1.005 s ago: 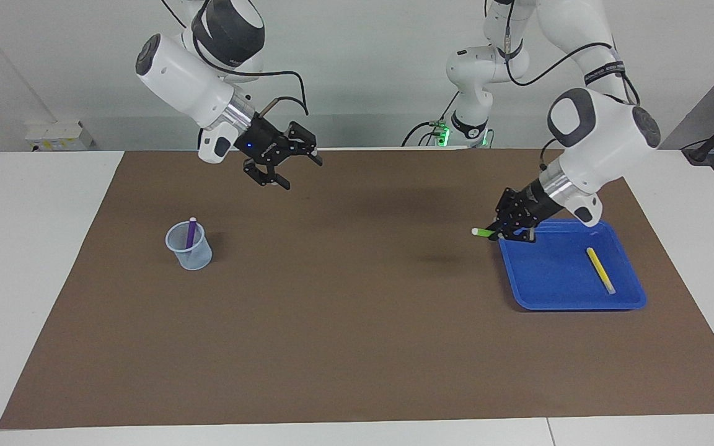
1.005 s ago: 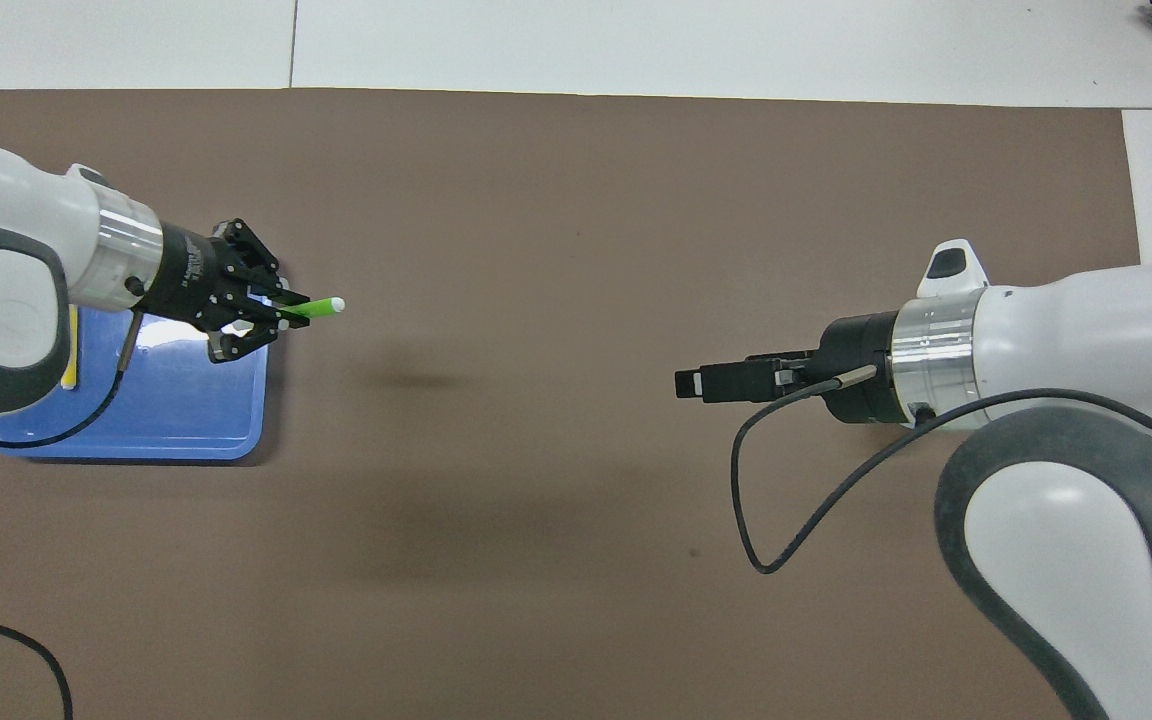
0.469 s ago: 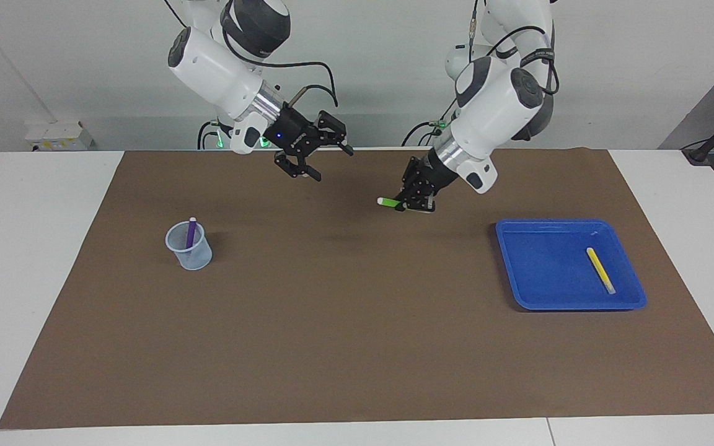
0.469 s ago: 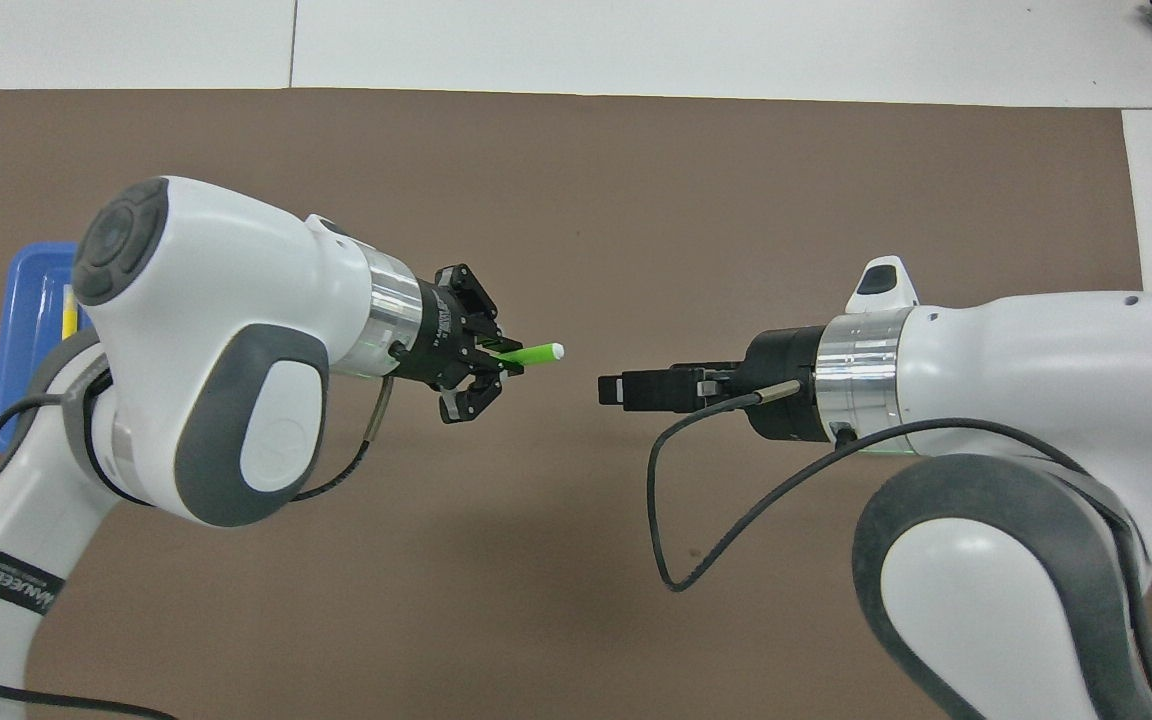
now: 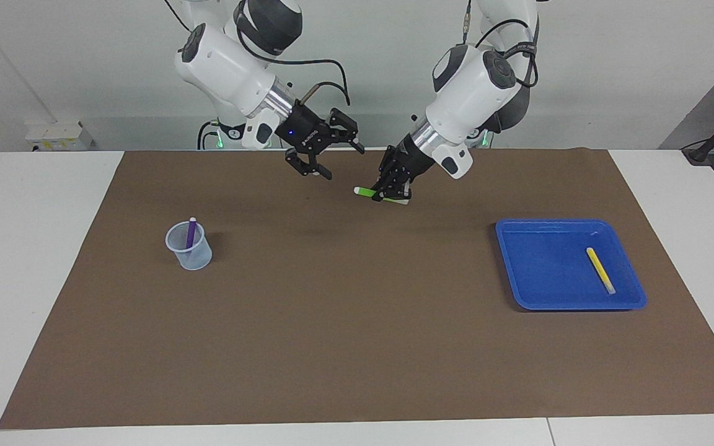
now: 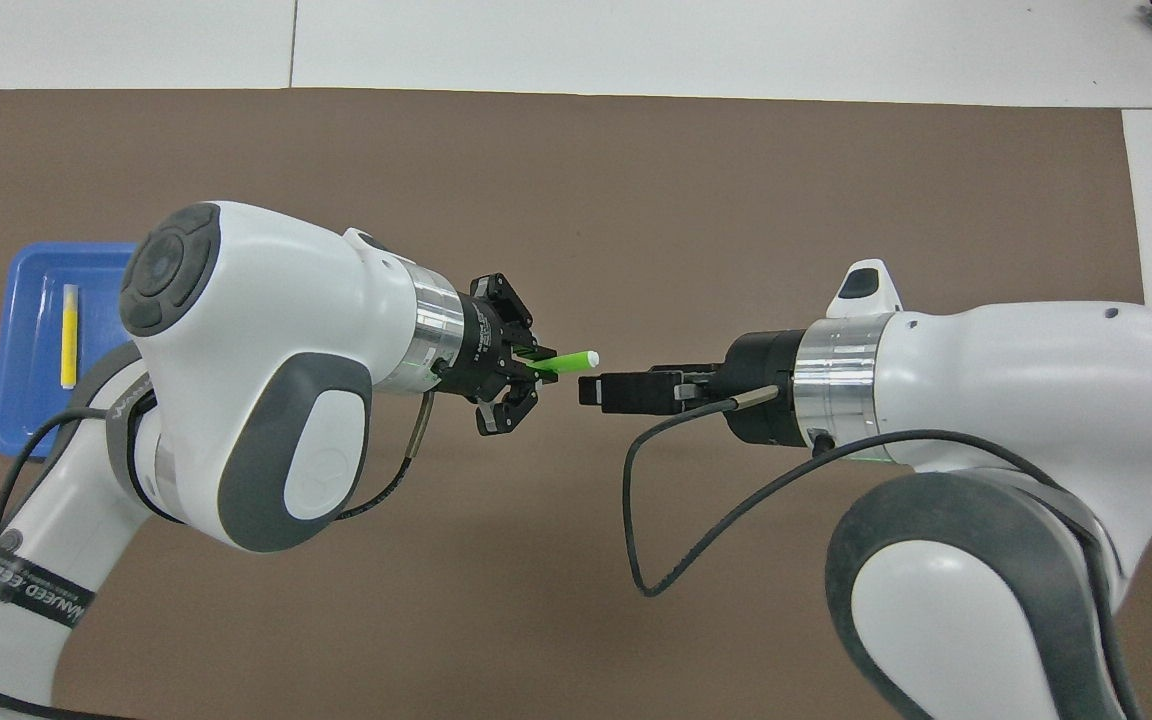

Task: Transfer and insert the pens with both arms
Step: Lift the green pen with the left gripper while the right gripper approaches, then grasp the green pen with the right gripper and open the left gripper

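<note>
My left gripper (image 5: 387, 192) is shut on the green pen (image 5: 366, 192), which it holds level above the brown mat at the middle of the table. The pen's white cap points at my right gripper (image 5: 339, 162), which hangs open a short way off. From overhead, the green pen (image 6: 566, 361) almost reaches the right gripper (image 6: 591, 390), and the left gripper (image 6: 534, 366) grips its other end. The purple pen (image 5: 191, 232) stands in a clear cup (image 5: 189, 251) toward the right arm's end. The yellow pen (image 5: 600, 270) lies in the blue tray (image 5: 543, 279).
A brown mat (image 5: 357, 347) covers most of the white table. The blue tray (image 6: 21, 410) sits toward the left arm's end. The bases of my two arms, with green lights, stand at the robots' edge of the table. A black cable loops under the right wrist.
The left gripper has carried the green pen from the tray's edge to over the table's middle. The right gripper has moved in toward it, so the gap between them has nearly closed.
</note>
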Available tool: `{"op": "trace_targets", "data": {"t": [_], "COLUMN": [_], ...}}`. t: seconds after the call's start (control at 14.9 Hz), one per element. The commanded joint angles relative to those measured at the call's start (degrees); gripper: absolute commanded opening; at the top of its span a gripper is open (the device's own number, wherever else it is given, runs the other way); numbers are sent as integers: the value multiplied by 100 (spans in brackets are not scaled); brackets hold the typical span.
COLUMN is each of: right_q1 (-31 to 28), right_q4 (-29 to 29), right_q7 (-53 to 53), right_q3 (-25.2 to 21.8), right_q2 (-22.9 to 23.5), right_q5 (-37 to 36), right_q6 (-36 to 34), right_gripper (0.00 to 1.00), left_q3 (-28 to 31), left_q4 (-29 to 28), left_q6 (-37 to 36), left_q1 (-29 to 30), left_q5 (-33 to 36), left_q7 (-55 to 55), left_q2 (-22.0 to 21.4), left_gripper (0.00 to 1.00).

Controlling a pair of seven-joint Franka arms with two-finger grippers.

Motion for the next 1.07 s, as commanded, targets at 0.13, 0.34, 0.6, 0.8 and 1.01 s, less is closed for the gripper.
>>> {"op": "trace_targets", "data": {"t": [0.13, 0.34, 0.6, 0.8, 1.01], "right_q1": [39, 57, 57, 66, 101], "right_q4": [82, 108, 161, 161, 143], "right_q7": [2, 19, 37, 37, 37], "right_q3": [32, 32, 32, 32, 32], "right_q2": [237, 289, 298, 298, 281], "right_q5": [36, 36, 36, 36, 36], "right_q6": [303, 365, 356, 347, 304], "right_gripper": [95, 87, 81, 79, 75], "left_q3": [56, 56, 47, 56, 47], "left_q4": [-521, -521, -608, -644, -644], "left_q6": [-24, 46, 317, 528, 617], "left_q1": [-30, -100, -232, -320, -320], "left_q5": [-362, -467, -494, -511, -546], "left_q7": [129, 147, 147, 138, 138], "left_q2": [-671, -689, -715, -715, -715], "left_gripper": [0, 0, 0, 0, 0]}}
